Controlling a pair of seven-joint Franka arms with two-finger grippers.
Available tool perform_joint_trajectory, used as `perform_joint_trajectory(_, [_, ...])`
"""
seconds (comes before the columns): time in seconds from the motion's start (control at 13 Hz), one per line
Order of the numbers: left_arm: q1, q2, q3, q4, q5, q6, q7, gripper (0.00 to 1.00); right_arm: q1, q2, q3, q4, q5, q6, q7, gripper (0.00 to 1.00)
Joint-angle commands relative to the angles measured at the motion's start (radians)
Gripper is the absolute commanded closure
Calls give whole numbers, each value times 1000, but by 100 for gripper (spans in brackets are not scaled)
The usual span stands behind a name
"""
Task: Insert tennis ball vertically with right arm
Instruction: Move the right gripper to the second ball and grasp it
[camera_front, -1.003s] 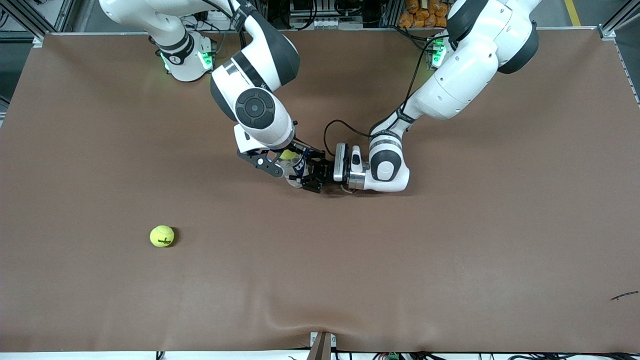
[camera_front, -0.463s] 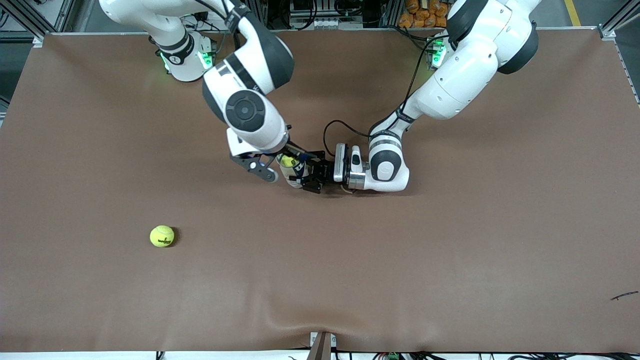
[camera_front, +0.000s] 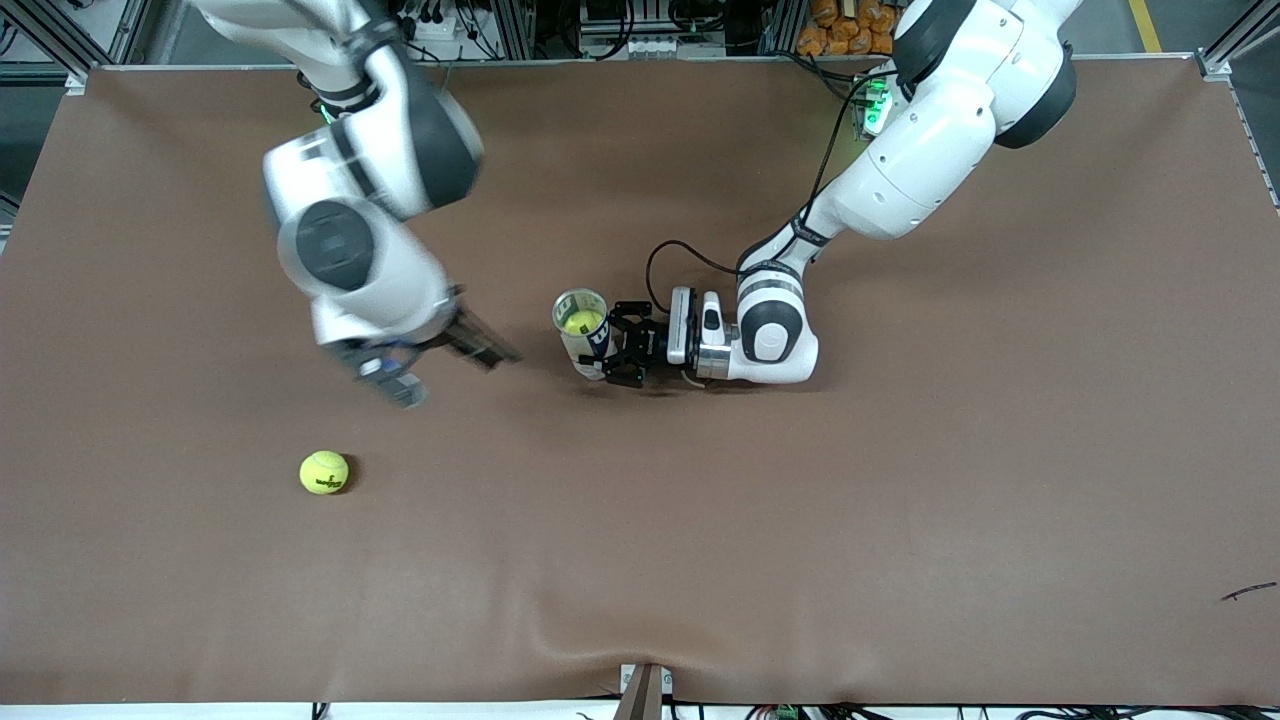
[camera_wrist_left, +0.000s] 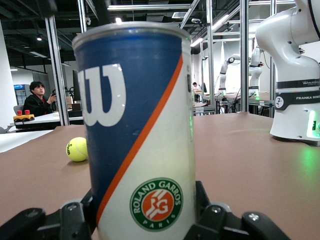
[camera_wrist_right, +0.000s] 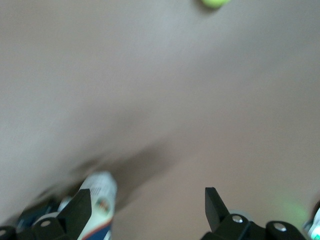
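Note:
A blue and white tennis ball can (camera_front: 582, 340) stands upright mid-table with its mouth open, and a yellow tennis ball (camera_front: 583, 322) sits inside it. My left gripper (camera_front: 612, 346) reaches in low from the side, its fingers (camera_wrist_left: 201, 196) against the sides of the can (camera_wrist_left: 135, 125). My right gripper (camera_front: 445, 368) hangs open and empty over bare table, toward the right arm's end from the can. In the right wrist view its fingers (camera_wrist_right: 80, 207) stand wide apart with only mat between them, and the can (camera_wrist_right: 99, 199) shows beside one finger.
A second tennis ball (camera_front: 324, 472) lies loose on the brown mat (camera_front: 900, 520), nearer the front camera toward the right arm's end; this ball (camera_wrist_left: 77, 149) also shows past the can. The right arm's base (camera_wrist_left: 295, 100) stands at the table's edge.
The right gripper opened and let the ball go into the can. It then swung away from over the can toward the right arm's end. The left arm and can stayed put.

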Motion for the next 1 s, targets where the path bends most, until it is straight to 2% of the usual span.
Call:
perform_joint_trajectory(0.0, [-8, 23, -9, 6, -69, -21, 195, 26, -146, 54, 16, 13, -24, 23, -188, 0])
perform_joint_trajectory(0.23, [-7, 23, -9, 4, -69, -21, 197, 26, -241, 201, 18, 43, -125, 202, -284, 0])
perform_joint_trajectory(0.54, [-8, 23, -9, 4, -71, -21, 195, 23, -312, 318, 18, 39, -133, 401, -392, 0])
perform_joint_trajectory(0.93, [-8, 23, -9, 4, -69, -21, 195, 23, -375, 354, 22, 23, -114, 431, -463, 0])
